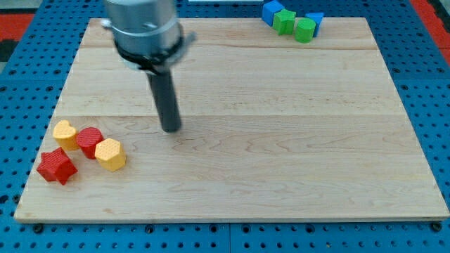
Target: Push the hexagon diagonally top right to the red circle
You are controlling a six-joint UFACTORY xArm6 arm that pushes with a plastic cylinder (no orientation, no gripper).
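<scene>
Eight small blocks sit in two clusters on a pale wooden board (pixel 281 140). At the view's lower left, a yellow hexagon (pixel 110 154) rests against the lower right of the red circle (pixel 89 142), with a second yellow block (pixel 65 133) touching the circle's upper left and a red star (pixel 56 166) just below them. My tip (pixel 171 128) stands on bare wood above and to the right of this group, apart from every block; the rod carries no jaws, so nothing is held. At the view's top right, two green blocks (pixel 285 21) (pixel 304 30), shapes unclear, huddle between two blue blocks (pixel 271 11) (pixel 315 20) near the board's far edge.
</scene>
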